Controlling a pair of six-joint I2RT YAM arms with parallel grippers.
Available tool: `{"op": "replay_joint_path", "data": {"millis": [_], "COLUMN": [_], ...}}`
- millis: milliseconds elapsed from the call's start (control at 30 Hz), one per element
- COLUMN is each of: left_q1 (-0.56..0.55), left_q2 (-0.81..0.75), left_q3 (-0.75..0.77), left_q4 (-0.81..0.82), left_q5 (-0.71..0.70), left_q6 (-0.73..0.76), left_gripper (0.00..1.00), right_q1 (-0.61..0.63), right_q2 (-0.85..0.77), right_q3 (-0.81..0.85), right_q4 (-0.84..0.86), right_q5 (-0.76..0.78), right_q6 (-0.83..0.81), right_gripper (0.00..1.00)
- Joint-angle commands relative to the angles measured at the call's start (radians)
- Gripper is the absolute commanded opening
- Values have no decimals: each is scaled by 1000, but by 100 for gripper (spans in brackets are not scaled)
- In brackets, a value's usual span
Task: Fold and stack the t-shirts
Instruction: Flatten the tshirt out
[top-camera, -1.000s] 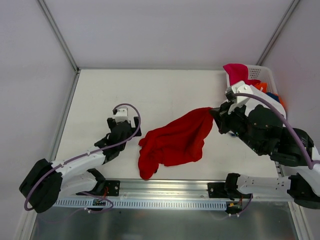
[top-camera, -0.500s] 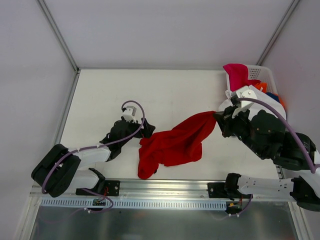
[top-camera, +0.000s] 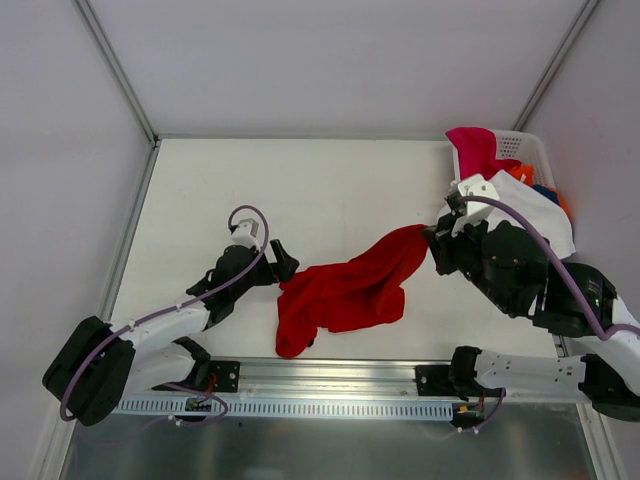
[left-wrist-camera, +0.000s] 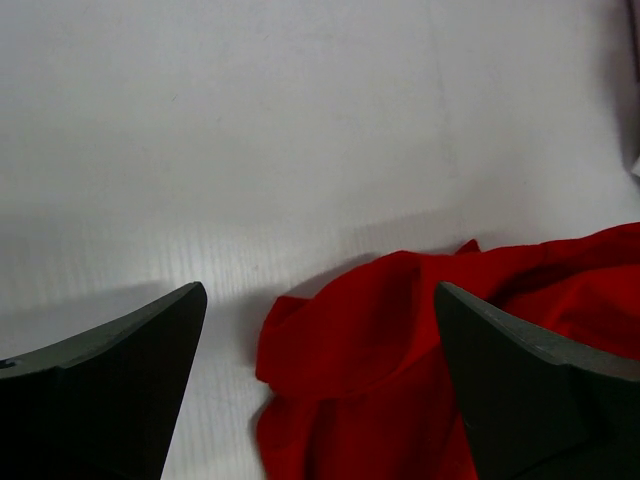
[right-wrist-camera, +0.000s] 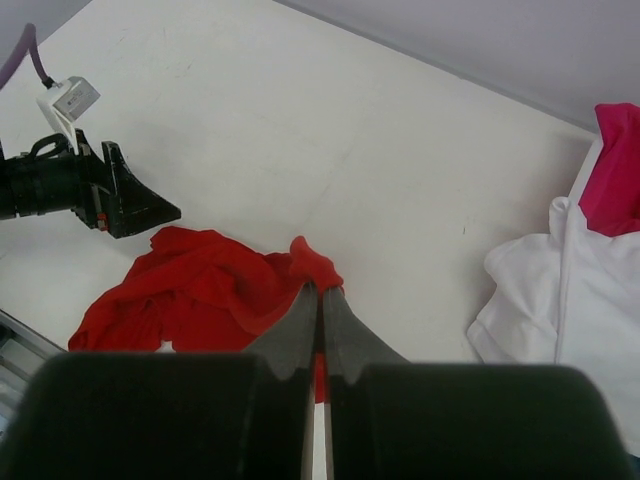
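We see the red t-shirt (top-camera: 345, 290) crumpled in the lower middle of the overhead view, on the white table (top-camera: 320, 180), with its upper right corner drawn up. Our right gripper (top-camera: 437, 243) pinches that corner, its jaws pressed tight on the cloth. Our left gripper (top-camera: 281, 263) sits just beside the shirt's left edge, jaws spread wide and holding nothing. At the upper right, the white basket (top-camera: 532, 148) holds a magenta t-shirt (top-camera: 475, 150). A white t-shirt (top-camera: 535, 205) spills from its near side, with orange (top-camera: 522, 173) and blue (top-camera: 543, 190) cloth showing.
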Motion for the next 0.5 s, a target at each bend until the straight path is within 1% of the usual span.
{"op": "replay_joint_path", "data": {"millis": [0,167,300,367,467], "left_q1": [-2,-37,-139,-170,-206], "left_q2": [36,88,90,88,74], "left_q3": [-33,-78,-75,-72,-66], "left_q4": [-85,-62,-67,-70,-79], "left_q5": [-59,-64,-119,-156,-158], "left_q6": [-108,-203,-263,-292,-329], "left_gripper": [99,98,98,97,96], "right_q1": [4,4,4,4,4], "right_q2": [3,-3,-3,2,2], "right_q3": [-3,-22,-34,-35,-41], "right_q4": [16,16,11,8,2], "right_q5": [24,26,27,26,27], "right_q6": [30,51,67,71,81], "right_gripper": [1,1,1,1,0]}}
